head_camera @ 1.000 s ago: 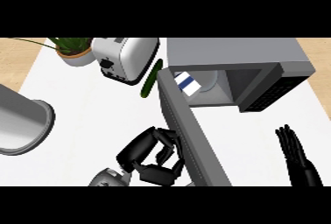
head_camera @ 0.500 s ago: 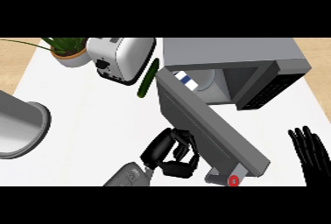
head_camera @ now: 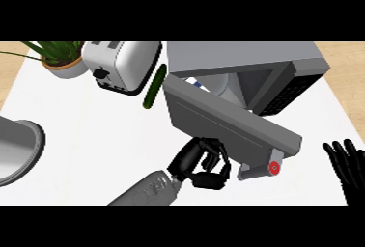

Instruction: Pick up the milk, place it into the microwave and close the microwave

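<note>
The blue-and-white milk carton (head_camera: 200, 85) is sitting inside the grey box microwave (head_camera: 242, 55), upper right; the black left hand (head_camera: 202, 161), curled empty, is pressing its half-open door (head_camera: 214, 120).

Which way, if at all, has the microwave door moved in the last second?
Yes. The microwave door has swung its free end rightward, toward the open front of the microwave, so it is partly closed.

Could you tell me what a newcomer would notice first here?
The grey microwave door stands half open across the centre, with the left hand curled beneath its lower edge. The right hand rests open at the right edge, and a toaster stands upper left.
</note>
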`<state>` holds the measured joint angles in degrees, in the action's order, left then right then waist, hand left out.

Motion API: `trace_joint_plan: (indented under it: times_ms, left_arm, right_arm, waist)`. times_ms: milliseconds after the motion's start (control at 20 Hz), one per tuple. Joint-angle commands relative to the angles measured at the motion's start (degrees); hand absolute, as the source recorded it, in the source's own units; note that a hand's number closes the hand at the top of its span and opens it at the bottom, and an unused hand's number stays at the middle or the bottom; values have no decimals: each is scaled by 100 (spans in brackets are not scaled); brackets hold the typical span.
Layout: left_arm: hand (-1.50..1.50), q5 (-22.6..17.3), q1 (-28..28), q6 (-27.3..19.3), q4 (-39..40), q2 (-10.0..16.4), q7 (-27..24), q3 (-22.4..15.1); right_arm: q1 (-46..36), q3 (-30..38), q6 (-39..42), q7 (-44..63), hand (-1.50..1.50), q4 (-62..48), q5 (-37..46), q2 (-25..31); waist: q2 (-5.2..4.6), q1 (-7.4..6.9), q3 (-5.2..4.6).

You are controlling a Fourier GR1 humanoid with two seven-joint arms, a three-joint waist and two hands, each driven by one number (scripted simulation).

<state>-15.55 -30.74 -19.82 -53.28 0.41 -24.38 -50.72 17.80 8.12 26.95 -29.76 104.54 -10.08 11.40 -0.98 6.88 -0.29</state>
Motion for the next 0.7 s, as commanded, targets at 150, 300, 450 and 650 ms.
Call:
trace_joint_plan:
  times_ms: [150,300,450,650]
  left_arm:
    - [150,-1044,-438,-573,-99,-39,-256,-282]
    - [150,-1322,-607,-1032,-156,-39,-364,-234]
    - [150,-1655,-785,-1478,-124,-40,-461,4]
    - [150,-2051,-1216,-1833,19,-41,-366,145]
  right_arm:
    - [-69,-74,218,520,-150,553,-426,195]
    - [-95,-1,401,527,-150,683,-445,446]
    - [-117,96,412,698,-150,791,-515,595]
    - [-402,216,301,866,-150,889,-561,711]
  waist:
    - [-76,298,-16]
    - [-74,399,-11]
    - [-95,460,-17]
    - [-132,535,-14]
